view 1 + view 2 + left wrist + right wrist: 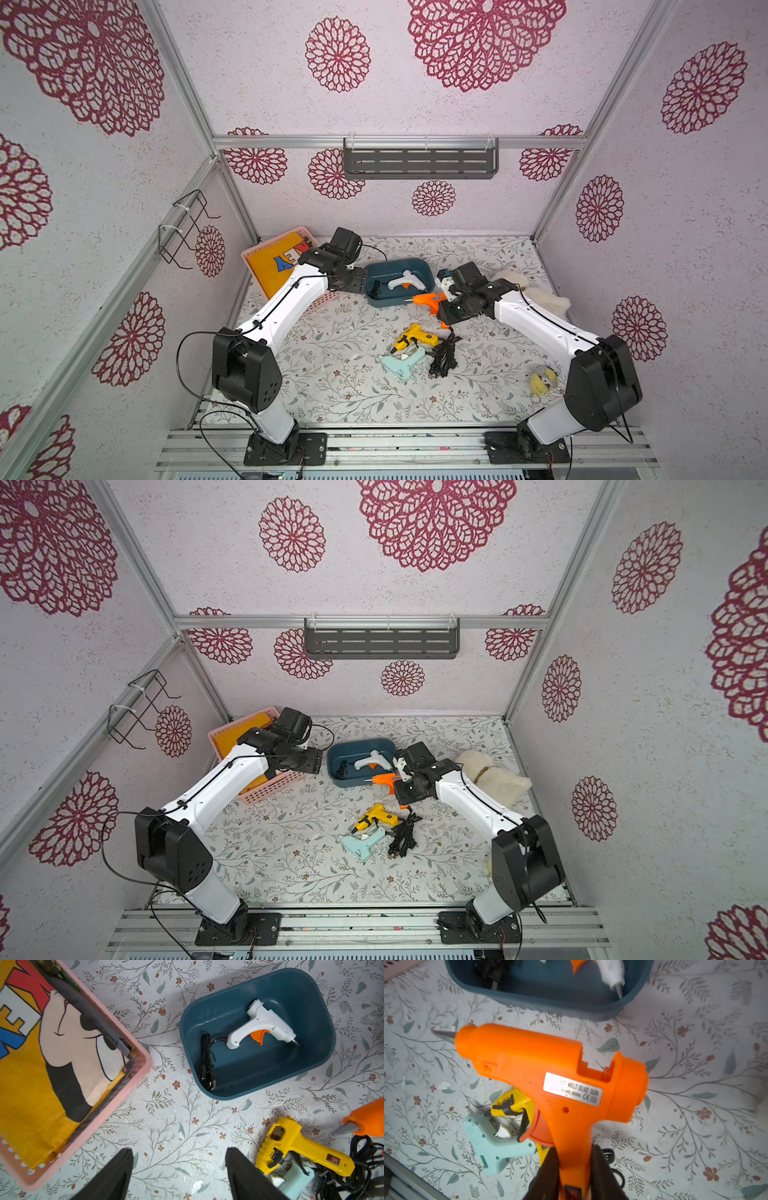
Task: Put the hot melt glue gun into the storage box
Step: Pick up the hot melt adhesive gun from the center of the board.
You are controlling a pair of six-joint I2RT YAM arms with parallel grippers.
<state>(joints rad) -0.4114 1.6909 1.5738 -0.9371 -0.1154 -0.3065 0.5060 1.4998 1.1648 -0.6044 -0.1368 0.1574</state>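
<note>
An orange hot melt glue gun (550, 1076) hangs above the mat, and my right gripper (574, 1150) is shut on its handle. Its nozzle points left, just in front of the near right corner of the dark teal storage box (399, 262) (550, 1001). Both top views show the orange gun (430, 300) (384, 780) beside that corner. A white glue gun (264, 1022) with its black cord lies inside the box (324, 1022). My left gripper (178, 1150) hovers open over bare mat to the left of the box, with nothing between its fingers.
A yellow glue gun (415, 337), a mint one (403, 363) and a black cord bundle (442, 357) lie mid-table. A pink lattice basket (266, 253) with yellow fabric stands back left. There is a white plush (540, 299) back right and a small yellow toy (542, 382) near the right arm.
</note>
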